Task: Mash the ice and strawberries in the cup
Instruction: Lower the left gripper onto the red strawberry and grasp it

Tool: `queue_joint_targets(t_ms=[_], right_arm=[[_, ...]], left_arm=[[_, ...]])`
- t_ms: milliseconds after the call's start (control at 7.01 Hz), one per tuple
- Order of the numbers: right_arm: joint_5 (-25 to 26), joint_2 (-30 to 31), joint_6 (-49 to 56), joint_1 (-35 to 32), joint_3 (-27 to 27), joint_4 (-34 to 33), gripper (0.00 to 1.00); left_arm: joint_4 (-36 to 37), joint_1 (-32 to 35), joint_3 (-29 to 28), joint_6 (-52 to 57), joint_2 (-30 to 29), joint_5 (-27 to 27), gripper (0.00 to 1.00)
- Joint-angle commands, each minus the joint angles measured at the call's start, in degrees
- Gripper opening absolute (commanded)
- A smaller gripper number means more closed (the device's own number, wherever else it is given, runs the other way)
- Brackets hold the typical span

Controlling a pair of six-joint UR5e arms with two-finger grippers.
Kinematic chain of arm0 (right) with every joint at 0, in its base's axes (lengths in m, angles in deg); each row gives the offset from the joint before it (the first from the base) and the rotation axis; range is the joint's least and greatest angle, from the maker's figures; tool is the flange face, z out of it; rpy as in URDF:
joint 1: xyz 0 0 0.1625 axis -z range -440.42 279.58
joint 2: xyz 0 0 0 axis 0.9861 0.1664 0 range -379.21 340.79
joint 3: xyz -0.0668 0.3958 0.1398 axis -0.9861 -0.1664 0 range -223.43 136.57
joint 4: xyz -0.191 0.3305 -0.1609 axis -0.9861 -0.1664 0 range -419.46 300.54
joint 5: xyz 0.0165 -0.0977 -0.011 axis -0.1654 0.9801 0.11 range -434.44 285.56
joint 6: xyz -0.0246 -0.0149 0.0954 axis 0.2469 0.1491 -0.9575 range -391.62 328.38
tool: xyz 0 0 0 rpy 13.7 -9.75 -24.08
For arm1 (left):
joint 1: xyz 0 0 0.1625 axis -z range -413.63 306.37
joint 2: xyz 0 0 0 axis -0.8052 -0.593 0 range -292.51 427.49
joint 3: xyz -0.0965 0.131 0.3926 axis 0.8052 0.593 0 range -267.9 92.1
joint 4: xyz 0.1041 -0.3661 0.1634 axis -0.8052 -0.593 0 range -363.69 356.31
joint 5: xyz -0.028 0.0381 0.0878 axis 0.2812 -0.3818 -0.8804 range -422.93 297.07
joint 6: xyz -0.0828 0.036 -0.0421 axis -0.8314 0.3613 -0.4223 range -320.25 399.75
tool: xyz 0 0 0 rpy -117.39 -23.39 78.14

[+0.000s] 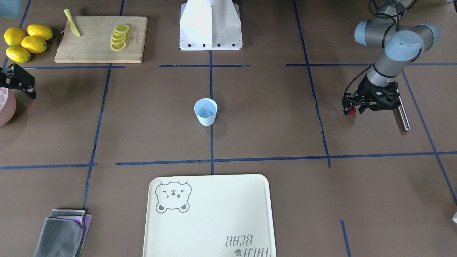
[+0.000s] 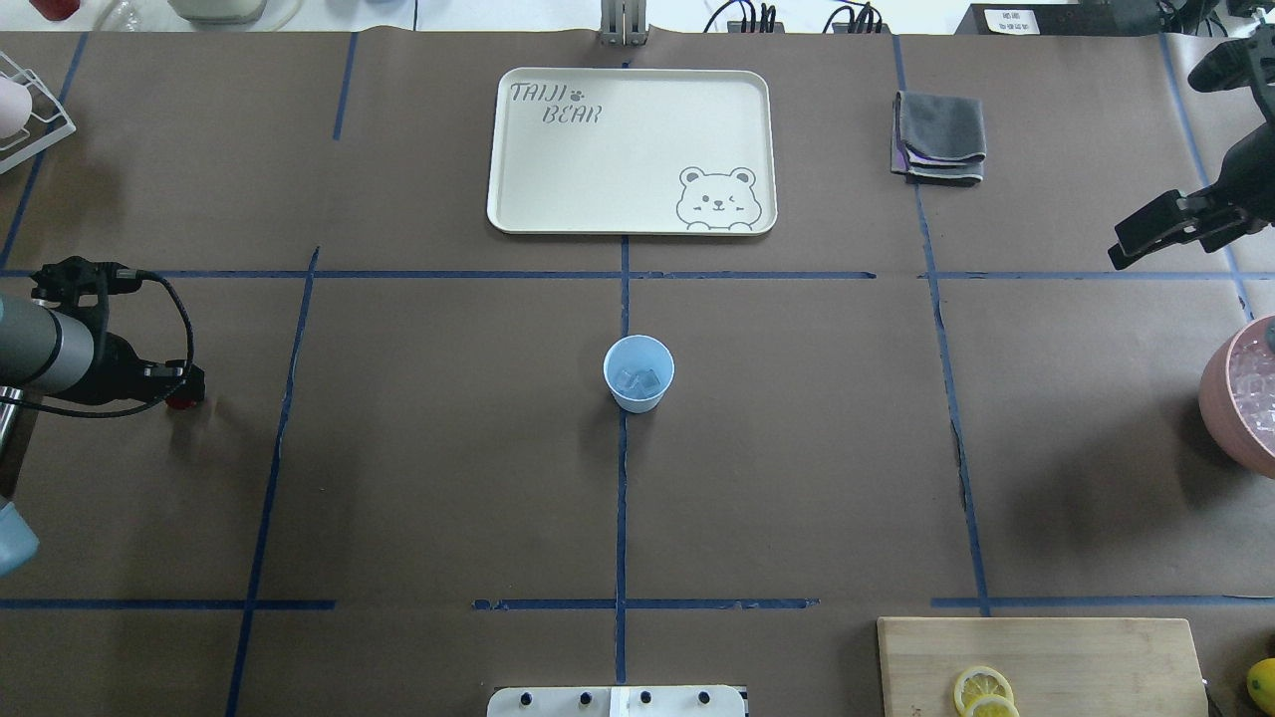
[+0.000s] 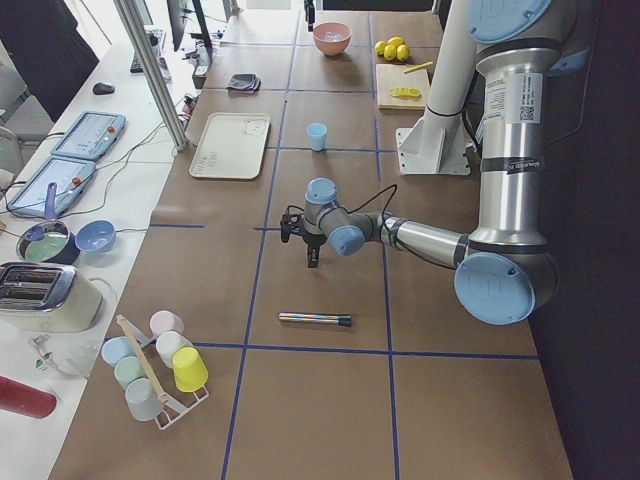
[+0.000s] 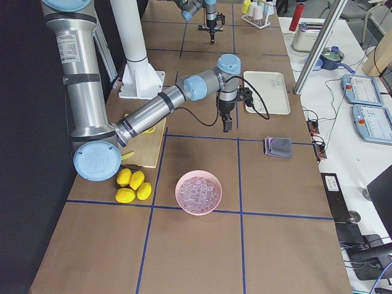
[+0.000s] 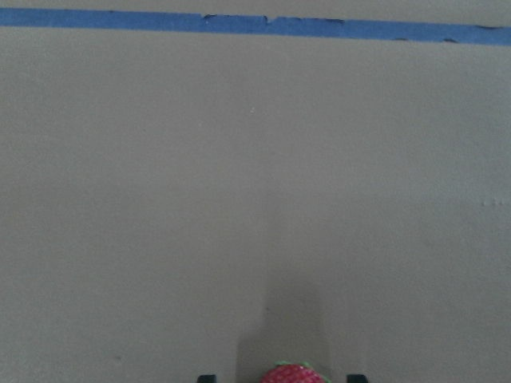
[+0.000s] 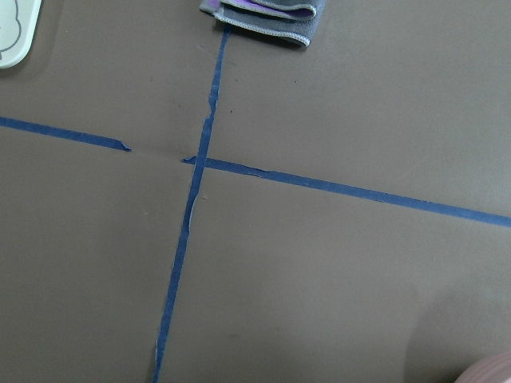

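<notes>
The light-blue cup [image 1: 205,112] stands upright at the table's middle with ice cubes inside; it also shows in the overhead view [image 2: 638,374]. The small dark-red strawberry [image 1: 351,112] is at my left gripper's [image 1: 349,108] tips, low over the table, far off to the cup's side. In the left wrist view the strawberry [image 5: 294,373] sits between the two fingertips [image 5: 206,377], and the gripper is part open around it. My right gripper [image 2: 1160,234] hangs open and empty above the table, near the pink ice bowl [image 2: 1245,398].
A metal rod [image 1: 403,116] lies just beside the left gripper. A cream tray [image 2: 518,179] and a folded grey cloth [image 2: 941,134] lie across the table. A cutting board [image 1: 89,50] holds lemon slices [image 1: 119,37] and a yellow knife; whole lemons [image 1: 26,43] lie beside it.
</notes>
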Motion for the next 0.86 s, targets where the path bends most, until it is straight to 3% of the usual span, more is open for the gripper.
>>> queue_joint_targets(t_ms=[0, 143, 285, 570, 713], right_arm=[[0.00, 0.02, 0.00, 0.00, 0.02, 0.00, 0.99], [0.00, 0.02, 0.00, 0.00, 0.02, 0.00, 0.99], [0.00, 0.10, 0.00, 0.00, 0.02, 0.00, 0.99], [-0.09, 0.28, 0.00, 0.00, 0.02, 0.00, 0.99], [-0.52, 0.37, 0.08, -0.35, 0.02, 0.00, 0.99]], left_arm=[[0.00, -0.03, 0.00, -0.24, -0.17, 0.01, 0.46], [0.00, -0.03, 0.00, -0.25, -0.09, 0.01, 0.22], [0.00, -0.03, 0.17, -0.33, -0.09, 0.01, 0.09], [1.83, 2.67, 2.18, -0.07, -0.17, 1.58, 0.00], [7.07, 6.53, 4.46, 0.02, -1.31, 6.81, 0.00]])
